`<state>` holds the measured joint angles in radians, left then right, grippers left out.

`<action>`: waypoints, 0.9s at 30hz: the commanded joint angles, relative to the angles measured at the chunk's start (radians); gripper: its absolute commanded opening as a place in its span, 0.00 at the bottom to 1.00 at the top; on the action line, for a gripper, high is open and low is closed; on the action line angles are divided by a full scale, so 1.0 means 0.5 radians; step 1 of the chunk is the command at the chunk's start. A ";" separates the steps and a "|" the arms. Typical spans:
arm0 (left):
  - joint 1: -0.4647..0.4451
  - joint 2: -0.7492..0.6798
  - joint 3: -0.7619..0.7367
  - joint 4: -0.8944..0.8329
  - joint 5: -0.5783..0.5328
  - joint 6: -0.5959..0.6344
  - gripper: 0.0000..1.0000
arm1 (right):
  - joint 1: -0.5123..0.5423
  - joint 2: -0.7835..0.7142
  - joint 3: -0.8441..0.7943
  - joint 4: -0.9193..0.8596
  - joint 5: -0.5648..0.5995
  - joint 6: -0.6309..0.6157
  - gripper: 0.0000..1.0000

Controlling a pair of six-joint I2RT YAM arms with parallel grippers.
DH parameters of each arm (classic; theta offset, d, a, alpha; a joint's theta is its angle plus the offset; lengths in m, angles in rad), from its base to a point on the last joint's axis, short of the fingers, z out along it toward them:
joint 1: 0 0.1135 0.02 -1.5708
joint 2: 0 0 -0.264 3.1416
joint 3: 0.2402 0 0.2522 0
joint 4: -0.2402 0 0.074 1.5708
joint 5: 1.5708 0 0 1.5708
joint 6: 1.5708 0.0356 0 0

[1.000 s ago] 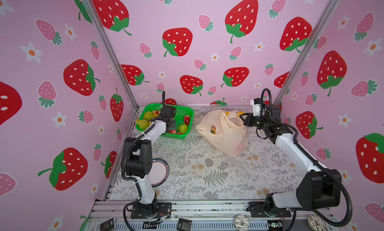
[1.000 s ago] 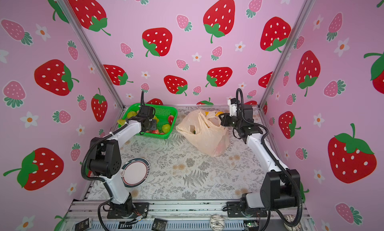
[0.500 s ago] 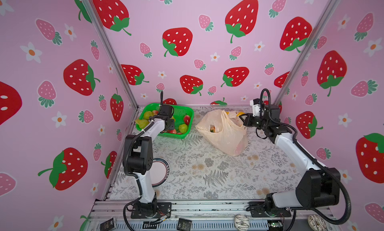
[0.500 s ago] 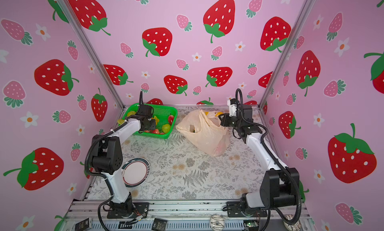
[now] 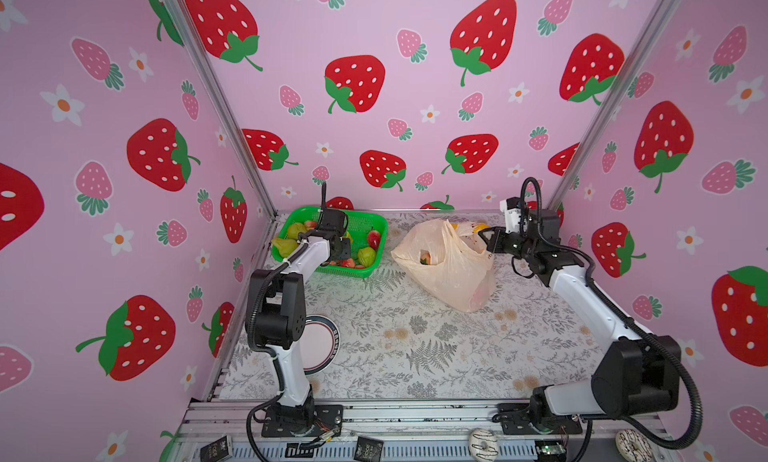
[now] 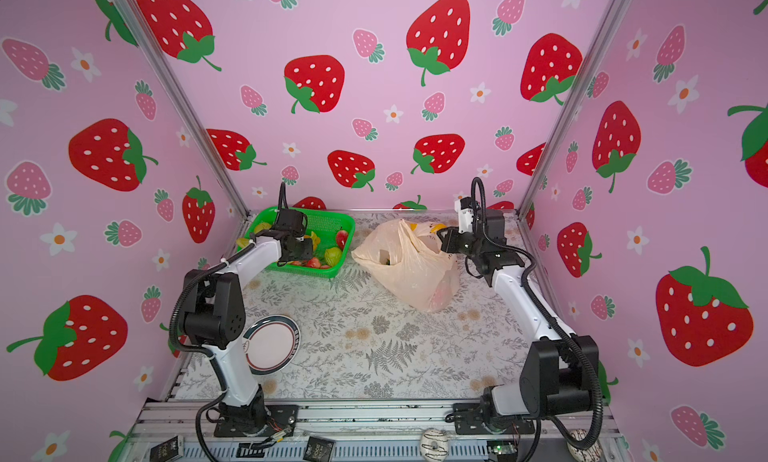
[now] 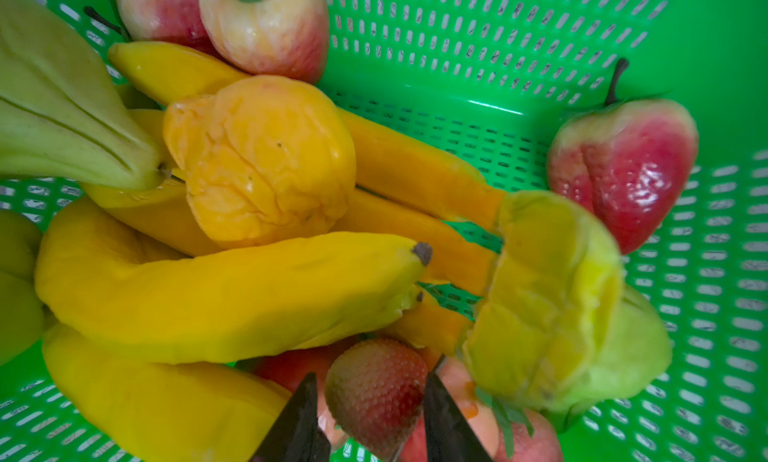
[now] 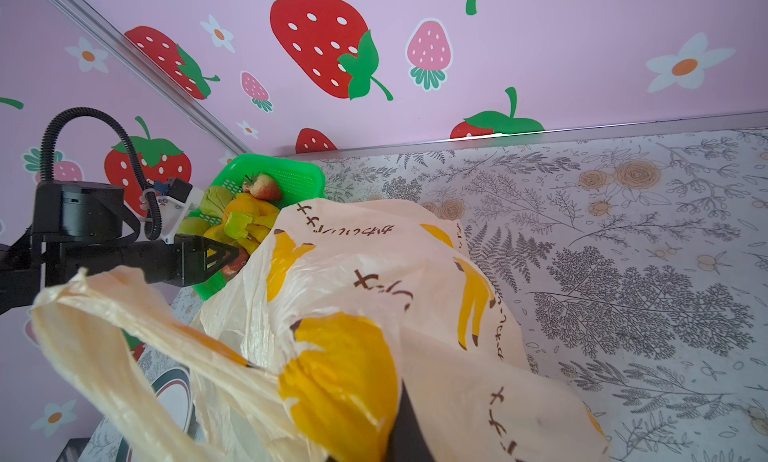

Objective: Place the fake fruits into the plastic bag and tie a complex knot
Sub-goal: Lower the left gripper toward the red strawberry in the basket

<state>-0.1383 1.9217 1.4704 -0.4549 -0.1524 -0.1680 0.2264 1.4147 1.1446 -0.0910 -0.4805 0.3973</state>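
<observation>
The fake fruits fill a green basket (image 7: 457,44): yellow bananas (image 7: 208,297), an orange piece (image 7: 266,160), an apple (image 7: 266,23) and a green pear (image 7: 62,106). My left gripper (image 7: 370,376) reaches down into the basket (image 5: 340,271), open, one finger on each side of a strawberry (image 7: 374,397). A thin gap shows beside one finger. The plastic bag (image 5: 449,268) lies slumped at the back with its mouth facing the basket and a fruit (image 5: 424,257) inside. My right gripper (image 5: 486,237) is shut on the bag's rim (image 8: 340,389) and holds it up. No knot shows.
A round plate (image 5: 320,343) lies near the left arm's base. Two doughnuts (image 5: 482,443) (image 5: 631,445) sit on the front rail. Pink strawberry-print walls close in the back and both sides. The basket stands in the back left corner.
The left gripper's jaws have narrowed around the strawberry and the left wrist has shifted slightly in the basket. The right gripper and the bag have stayed put.
</observation>
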 commanded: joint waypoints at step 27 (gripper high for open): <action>-0.121 0.277 0.309 -0.263 -0.180 0.155 0.49 | 0.003 0.025 -0.025 0.007 -0.013 -0.021 0.08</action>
<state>-0.1974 2.0460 1.5799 -0.5358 -0.2352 -0.0929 0.2264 1.4185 1.1435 -0.0910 -0.4808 0.3973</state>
